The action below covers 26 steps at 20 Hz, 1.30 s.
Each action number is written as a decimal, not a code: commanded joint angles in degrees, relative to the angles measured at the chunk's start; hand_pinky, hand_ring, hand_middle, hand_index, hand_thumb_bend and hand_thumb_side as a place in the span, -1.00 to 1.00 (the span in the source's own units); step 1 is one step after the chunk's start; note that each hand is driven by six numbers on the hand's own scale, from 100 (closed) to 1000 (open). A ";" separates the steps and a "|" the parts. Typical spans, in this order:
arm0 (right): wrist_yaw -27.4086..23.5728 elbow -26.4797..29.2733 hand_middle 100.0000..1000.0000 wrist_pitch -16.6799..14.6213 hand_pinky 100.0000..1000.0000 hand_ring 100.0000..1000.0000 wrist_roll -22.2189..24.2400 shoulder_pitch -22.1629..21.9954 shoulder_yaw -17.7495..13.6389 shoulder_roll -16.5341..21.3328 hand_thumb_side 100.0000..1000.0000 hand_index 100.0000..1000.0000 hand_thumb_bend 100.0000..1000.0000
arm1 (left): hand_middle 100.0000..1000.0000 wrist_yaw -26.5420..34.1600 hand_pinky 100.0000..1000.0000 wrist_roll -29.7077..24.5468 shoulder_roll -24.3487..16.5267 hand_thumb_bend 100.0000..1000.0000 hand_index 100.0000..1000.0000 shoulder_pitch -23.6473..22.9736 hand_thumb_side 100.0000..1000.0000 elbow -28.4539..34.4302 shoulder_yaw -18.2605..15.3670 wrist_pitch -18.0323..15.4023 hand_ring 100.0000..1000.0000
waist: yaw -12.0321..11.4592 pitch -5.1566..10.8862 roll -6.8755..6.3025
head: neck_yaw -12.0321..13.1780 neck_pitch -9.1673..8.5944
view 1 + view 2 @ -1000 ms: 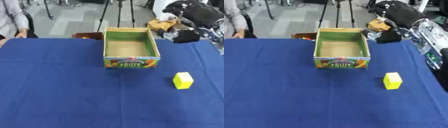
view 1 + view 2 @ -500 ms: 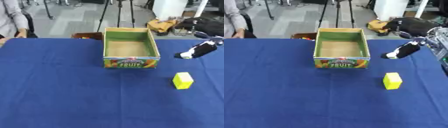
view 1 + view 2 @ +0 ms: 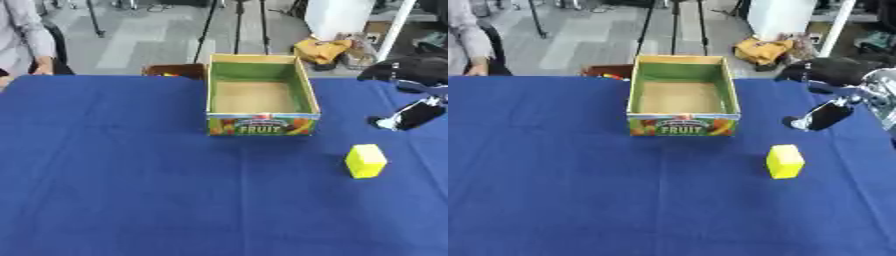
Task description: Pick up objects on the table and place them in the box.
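Reaching in from the right edge, the right hand (image 3: pixel 822 116) hangs over the blue table (image 3: pixel 131 190), beyond and to the right of the yellow block (image 3: pixel 785 161) and apart from it; its fingers are released. That block stands on the cloth, nearer than and right of the open fruit box (image 3: pixel 260 95), which sits toward the far side.

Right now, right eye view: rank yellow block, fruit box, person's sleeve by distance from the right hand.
1. Yellow block: just below and left of the right hand.
2. Fruit box: centre of the table, farther left.
3. Person's sleeve: far left corner, farthest.
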<state>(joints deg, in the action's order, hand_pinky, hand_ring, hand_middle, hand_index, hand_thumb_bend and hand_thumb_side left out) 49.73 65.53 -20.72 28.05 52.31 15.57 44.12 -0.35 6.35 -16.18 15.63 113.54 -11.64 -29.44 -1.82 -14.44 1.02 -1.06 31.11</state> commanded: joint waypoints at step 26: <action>-17.90 5.73 0.93 10.62 1.00 1.00 23.71 -4.01 1.13 3.40 -0.36 1.00 -0.08 | 0.65 -0.11 0.15 -0.57 -0.58 -0.63 1.00 1.06 1.00 1.05 0.09 0.18 0.33 | -0.24 -0.34 0.09 | -0.15 -1.28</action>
<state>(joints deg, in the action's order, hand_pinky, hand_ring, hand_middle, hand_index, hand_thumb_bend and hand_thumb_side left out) 32.52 70.15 -10.29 51.04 47.35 17.19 46.09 -0.46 6.06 -16.16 15.94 113.54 -11.51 -29.19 -2.04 -15.59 1.14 -1.09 30.53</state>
